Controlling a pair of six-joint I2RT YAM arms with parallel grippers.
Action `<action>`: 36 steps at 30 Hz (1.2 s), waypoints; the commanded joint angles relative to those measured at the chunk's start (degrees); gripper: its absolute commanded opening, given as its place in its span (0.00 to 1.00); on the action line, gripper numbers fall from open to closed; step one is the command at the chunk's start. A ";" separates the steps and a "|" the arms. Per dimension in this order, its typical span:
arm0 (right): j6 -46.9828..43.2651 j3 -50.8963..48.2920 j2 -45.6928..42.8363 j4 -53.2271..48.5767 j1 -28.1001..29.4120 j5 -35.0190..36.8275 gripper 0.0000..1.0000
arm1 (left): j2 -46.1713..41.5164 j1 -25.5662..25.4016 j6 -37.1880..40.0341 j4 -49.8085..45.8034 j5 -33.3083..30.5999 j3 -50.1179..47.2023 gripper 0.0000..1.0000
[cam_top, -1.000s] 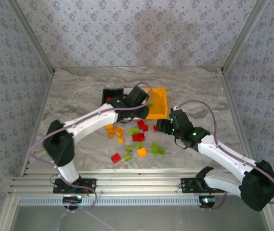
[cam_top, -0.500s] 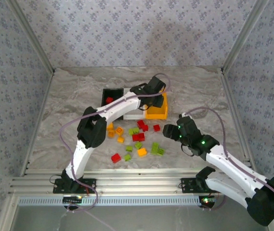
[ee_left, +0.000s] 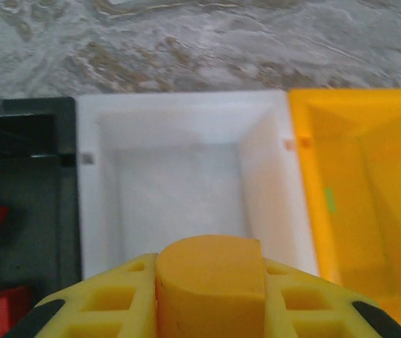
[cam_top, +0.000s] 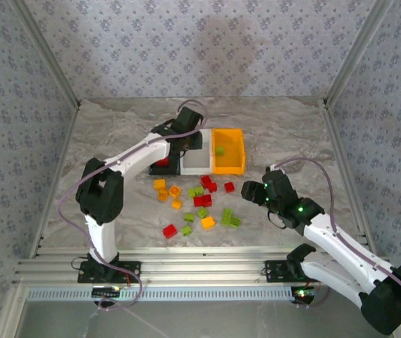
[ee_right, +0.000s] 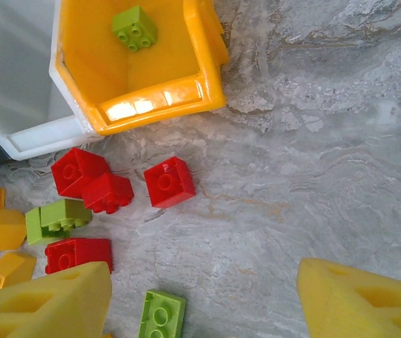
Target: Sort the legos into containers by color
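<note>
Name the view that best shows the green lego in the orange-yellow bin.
Right wrist: the green lego lies large and sharp, on its side, in the orange-yellow bin. Top external gives a small green speck there. Left wrist has a blurred green streak on the bin's wall, perhaps its reflection.

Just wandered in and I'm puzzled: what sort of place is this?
Probably a robot lab's test booth: two arms bolted to a metal rail, patterned walls closing in a marble-look table, toy bricks beside sorting bins.
</note>
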 commanded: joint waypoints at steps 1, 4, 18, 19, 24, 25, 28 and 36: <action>-0.10 0.22 0.29 -1.56 -0.70 -0.36 0.73 | 2.96 -1.29 -1.26 1.47 2.74 1.72 0.25; -0.10 0.44 0.30 -2.02 -0.85 -0.63 0.73 | 4.75 -1.06 -1.48 0.82 2.64 3.25 0.35; -0.21 -1.05 2.95 -0.47 -0.20 -4.25 0.77 | -13.05 -7.14 -0.68 5.68 3.17 -4.10 0.99; -0.19 -1.20 3.58 -0.42 0.34 -4.27 0.77 | -15.28 -8.12 -0.68 6.40 3.17 -5.93 0.99; -1.45 -1.85 8.92 4.23 2.71 -4.16 0.78 | -27.73 -13.58 -2.48 11.67 0.87 -20.24 1.00; -2.43 -1.34 10.60 5.63 2.96 -4.12 0.78 | -29.94 -14.39 -2.93 12.71 0.33 -23.32 0.99; -4.65 2.11 17.38 8.42 3.10 -4.17 0.78 | -36.34 -16.17 -5.73 14.21 -1.32 -32.68 0.99; -12.91 12.76 35.13 10.82 3.04 -2.10 0.76 | -55.46 -16.59 -13.98 9.64 -8.04 -51.19 0.99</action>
